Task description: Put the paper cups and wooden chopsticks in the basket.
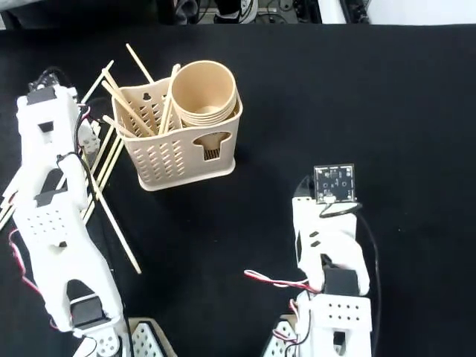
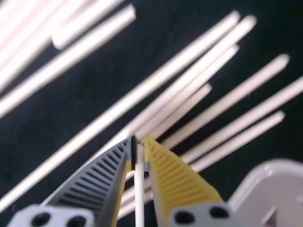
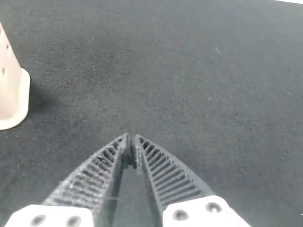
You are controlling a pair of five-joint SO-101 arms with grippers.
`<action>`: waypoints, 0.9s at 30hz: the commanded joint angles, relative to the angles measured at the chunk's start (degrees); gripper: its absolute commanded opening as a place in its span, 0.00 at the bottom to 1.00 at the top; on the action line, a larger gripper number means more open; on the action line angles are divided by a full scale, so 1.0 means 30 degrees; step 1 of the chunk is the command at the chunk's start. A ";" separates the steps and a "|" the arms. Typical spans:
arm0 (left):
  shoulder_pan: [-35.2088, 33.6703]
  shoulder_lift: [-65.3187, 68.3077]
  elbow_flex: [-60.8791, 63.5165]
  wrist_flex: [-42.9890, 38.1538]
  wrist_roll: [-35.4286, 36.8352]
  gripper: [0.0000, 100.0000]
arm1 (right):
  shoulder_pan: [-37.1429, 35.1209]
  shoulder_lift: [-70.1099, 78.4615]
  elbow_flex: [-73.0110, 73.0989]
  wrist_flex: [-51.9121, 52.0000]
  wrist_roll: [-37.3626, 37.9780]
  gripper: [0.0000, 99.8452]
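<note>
Clamped in the left gripper point(image 2: 138, 142) is a single chopstick point(image 2: 138, 198), pinched between the grey and yellow fingers. Beneath it, loose chopsticks point(image 2: 199, 94) lie fanned side by side on the black table point(image 2: 47, 120). Seen from above, these sticks lie beside and partly under the left arm point(image 1: 52, 201), just left of the basket point(image 1: 182, 152), and one stick point(image 1: 119, 230) angles out toward the table's near side. The basket stands upright and holds a nested stack of paper cups point(image 1: 204, 93) in its right part. Several more chopsticks point(image 1: 126, 108) lean in its left part, their ends poking above the rim. The right gripper point(image 3: 130, 138) is closed on nothing, its tips touching. It sits low over bare table, apart from the basket.
</note>
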 commanded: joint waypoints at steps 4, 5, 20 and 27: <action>0.0484 -0.3311 -0.3267 0.3604 -0.0176 0.03 | -0.0293 -0.0161 -0.0044 -0.0440 0.0147 0.01; 0.0484 -0.3897 -0.3707 0.3956 -0.0176 0.03 | -0.0293 -0.0161 -0.0044 -0.0440 0.0147 0.01; 0.0073 -1.7348 -0.6227 0.4425 -0.0176 0.03 | -0.0293 -0.0161 -0.0044 -0.0440 0.0147 0.01; 0.0220 -2.3619 -0.6227 0.4513 -0.0059 0.03 | -0.0293 -0.0161 -0.0044 -0.0440 0.0117 0.01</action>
